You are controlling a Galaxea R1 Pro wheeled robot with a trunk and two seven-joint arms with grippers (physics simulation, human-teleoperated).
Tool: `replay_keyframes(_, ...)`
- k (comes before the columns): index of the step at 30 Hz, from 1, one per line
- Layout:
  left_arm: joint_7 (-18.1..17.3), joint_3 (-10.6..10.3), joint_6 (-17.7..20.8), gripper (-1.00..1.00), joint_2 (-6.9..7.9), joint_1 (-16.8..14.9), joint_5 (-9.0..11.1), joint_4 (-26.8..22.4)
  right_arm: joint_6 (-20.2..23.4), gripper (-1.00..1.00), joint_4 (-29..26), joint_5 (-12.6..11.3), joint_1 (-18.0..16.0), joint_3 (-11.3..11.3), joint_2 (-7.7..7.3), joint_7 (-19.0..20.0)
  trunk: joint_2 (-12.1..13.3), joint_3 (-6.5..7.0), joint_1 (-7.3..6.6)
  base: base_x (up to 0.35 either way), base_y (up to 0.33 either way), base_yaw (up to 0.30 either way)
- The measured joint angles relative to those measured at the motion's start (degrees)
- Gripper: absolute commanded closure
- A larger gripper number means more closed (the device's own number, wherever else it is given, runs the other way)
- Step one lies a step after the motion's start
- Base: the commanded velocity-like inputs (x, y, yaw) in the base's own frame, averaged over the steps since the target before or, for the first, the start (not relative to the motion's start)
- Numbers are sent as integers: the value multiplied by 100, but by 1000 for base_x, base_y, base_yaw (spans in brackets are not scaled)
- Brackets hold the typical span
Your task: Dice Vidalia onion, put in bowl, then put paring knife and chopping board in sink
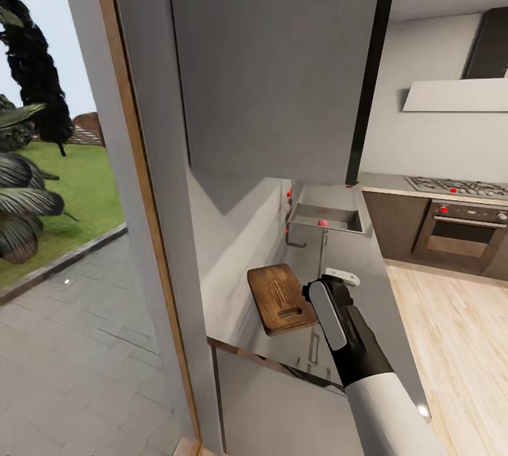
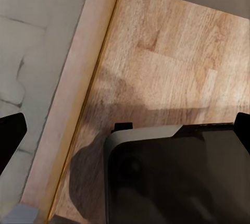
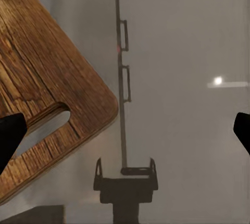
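Nearest, the right claw [image 1: 330,285] is held wide open over the desk [image 1: 367,279], at 3 o'clock of the board [image 1: 280,298]. At 12 o'clock lies the sink [image 1: 326,217] holding a small red item [image 1: 323,222]. Left claw [image 2: 125,130] fingers are seen spread above the wood floor [image 2: 172,52].

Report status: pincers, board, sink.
Right pincer open, empty, over countertop beside chopping board. Left pincer open, over wood floor. Board lies flat, slot handle nearest robot. Sink beyond it, path clear.
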Motion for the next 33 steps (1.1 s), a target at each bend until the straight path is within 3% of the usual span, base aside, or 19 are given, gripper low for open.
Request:
replay_keyframes(11,0,0,-5,-100,0,0,0,7,4,-100,11,1,3,10,0,-17,7,-83,-1,0,2,0)
replay_keyframes(16,0,0,-10,-100,0,0,0,6,-6,-100,11,-2,4,378,0,-30,8,-126,-2,0,35,0)
replay_keyframes(19,-1,0,-9,-100,0,0,0,7,-10,-100,11,0,4,432,0,-37,8,-153,-1,0,8,0)
replay_keyframes(33,-1,0,-8,-100,0,0,0,7,-15,-100,12,0,4,468,0,-50,8,-278,-1,0,1,0)
